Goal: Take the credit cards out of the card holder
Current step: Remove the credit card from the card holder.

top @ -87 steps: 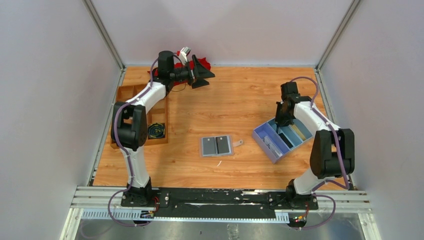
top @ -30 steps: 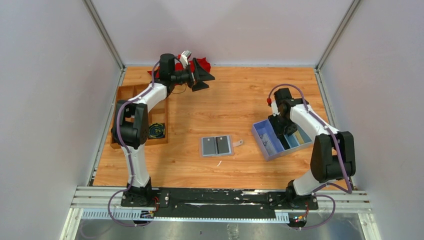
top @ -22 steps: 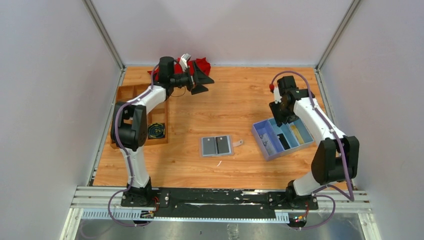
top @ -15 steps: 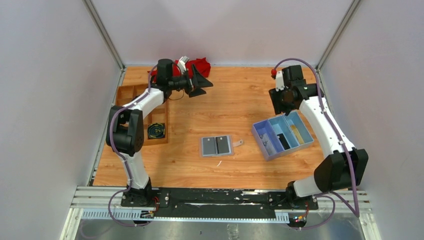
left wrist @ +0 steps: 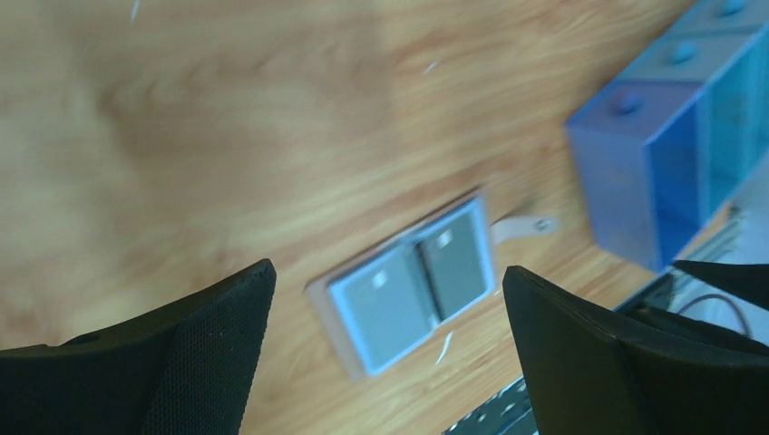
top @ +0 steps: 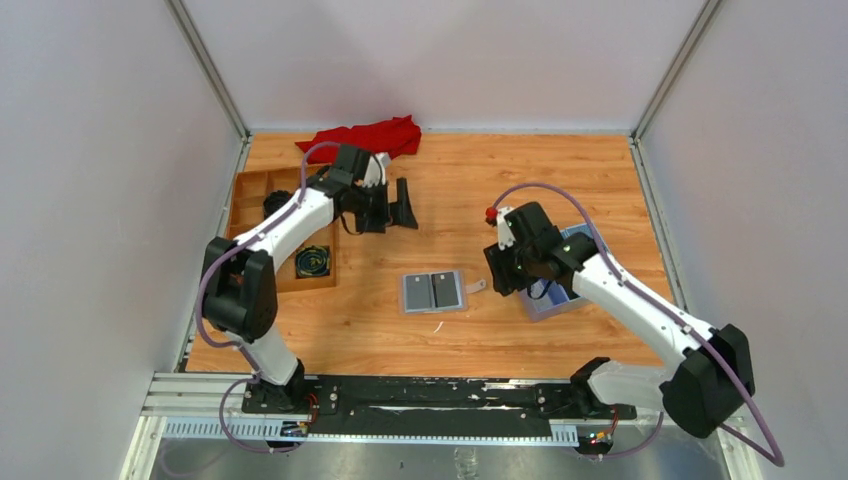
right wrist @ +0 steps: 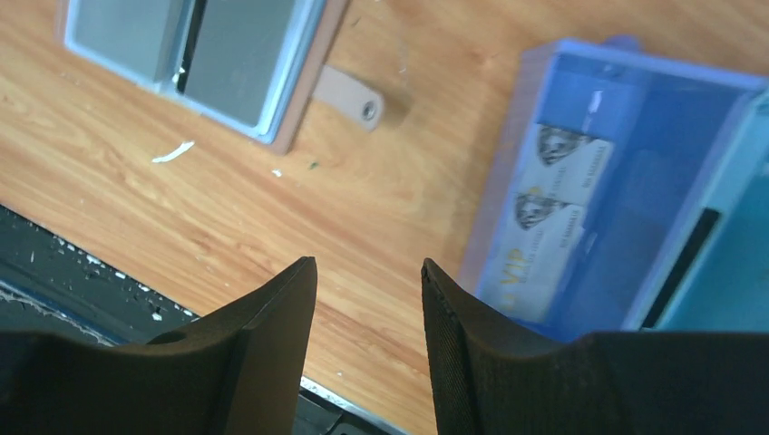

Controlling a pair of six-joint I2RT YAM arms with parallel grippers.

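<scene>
Spread left gripper well beyond card holder; spread right gripper near its edge.

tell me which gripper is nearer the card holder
Right. The right gripper hovers just right of the card holder; the left gripper is farther, behind it toward the back.

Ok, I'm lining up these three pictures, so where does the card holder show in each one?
Top view: the card holder lies open near the centre, slightly low.
Left wrist view: the card holder sits at lower centre.
Right wrist view: the card holder is at top left, cut by the edge.
Shared landmark: the blue box, right of the holder in each.
</scene>
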